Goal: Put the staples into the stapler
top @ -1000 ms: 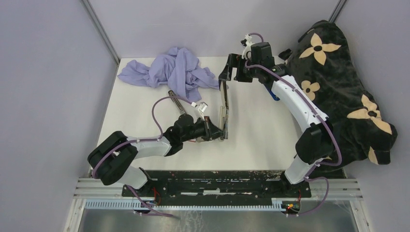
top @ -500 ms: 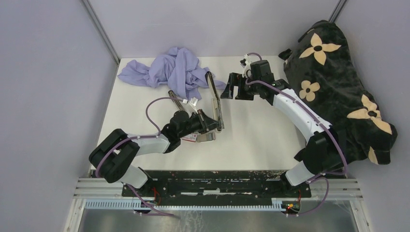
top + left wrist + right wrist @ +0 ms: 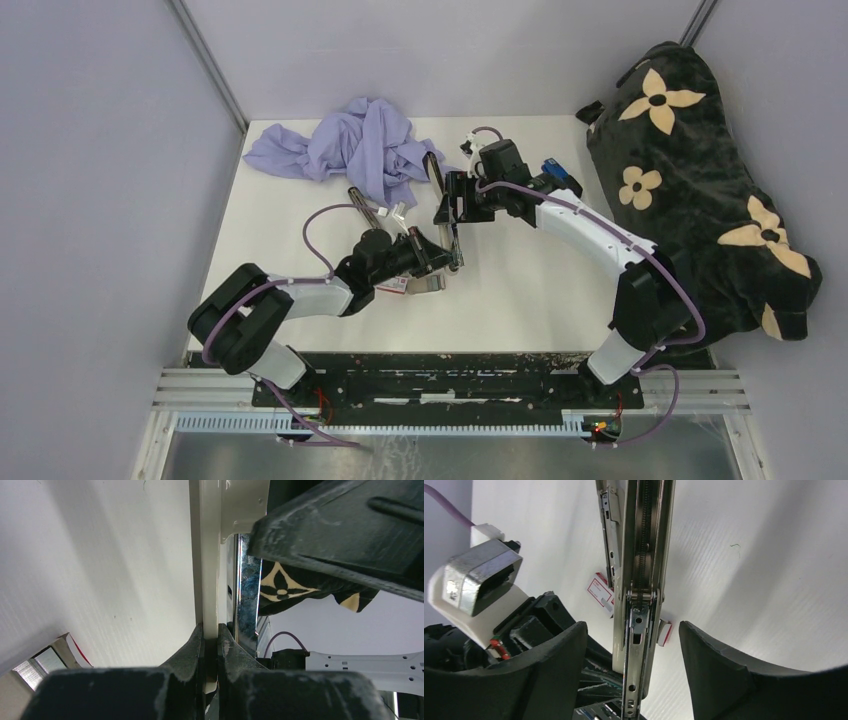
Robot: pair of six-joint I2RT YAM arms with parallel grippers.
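A white table (image 3: 540,290) is enclosed on three sides by pale lavender walls (image 3: 90,200). At its far left corner a slanted metal post (image 3: 208,65) is seen. Along its near edge a metal rail (image 3: 200,385) is fixed. It is lit evenly.

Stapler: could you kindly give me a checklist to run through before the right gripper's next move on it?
1. Left gripper clamped on stapler end: ok.
2. Stapler open, spring channel exposed: ok.
3. Right gripper open, fingers either side of the stapler, not touching: ok.
4. Staples picked up: not ok; they lie by their box on the table.
5. Channel free of old staples: cannot tell.
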